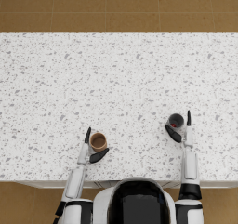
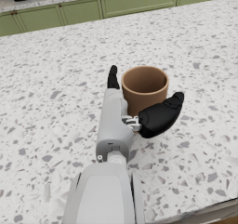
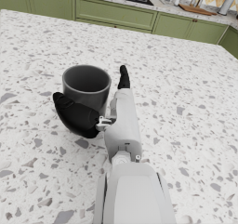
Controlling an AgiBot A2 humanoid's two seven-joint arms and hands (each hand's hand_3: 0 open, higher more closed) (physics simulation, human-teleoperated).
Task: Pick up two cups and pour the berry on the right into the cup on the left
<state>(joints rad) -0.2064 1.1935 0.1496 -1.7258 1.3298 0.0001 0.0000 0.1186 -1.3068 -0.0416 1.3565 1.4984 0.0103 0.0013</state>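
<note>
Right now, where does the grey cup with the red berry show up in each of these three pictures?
Head view: the grey cup stands on the speckled counter, right of middle, against the right hand; something red shows inside.
Right wrist view: the same cup is near the middle, beside that hand.
Left wrist view: not in it; only the brown cup shows.
Shared landmark: the speckled counter.
</note>
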